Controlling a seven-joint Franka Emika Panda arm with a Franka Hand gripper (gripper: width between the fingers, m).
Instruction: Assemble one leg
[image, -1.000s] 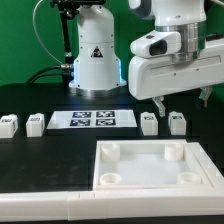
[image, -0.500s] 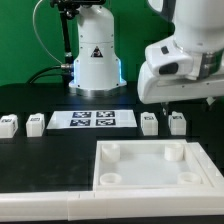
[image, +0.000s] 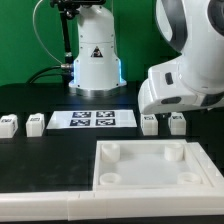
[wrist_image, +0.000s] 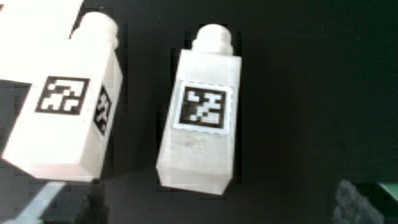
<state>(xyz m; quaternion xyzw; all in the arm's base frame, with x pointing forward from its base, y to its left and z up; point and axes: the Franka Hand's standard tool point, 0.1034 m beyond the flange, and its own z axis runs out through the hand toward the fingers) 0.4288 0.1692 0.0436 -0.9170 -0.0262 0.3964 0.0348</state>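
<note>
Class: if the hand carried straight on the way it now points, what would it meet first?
Probably the leg centred in the wrist view, lying on the black table; depth is unclear.

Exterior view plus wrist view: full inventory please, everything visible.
legs: four, white with black-and-white tags, in a row on the table; two at the exterior view's left of the marker board, two at its right. The wrist view shows two side by side, apart.
tabletop: one, white, tray-like with round corner sockets, in front of the legs.
marker board: one, white, four tags, flat between the leg pairs.
table: one, black.
backdrop: green, behind.
robot base: one, white, behind the marker board.
arm: one, white, low over the right pair.
gripper: one, dark fingertips apart, holding nothing.
</note>
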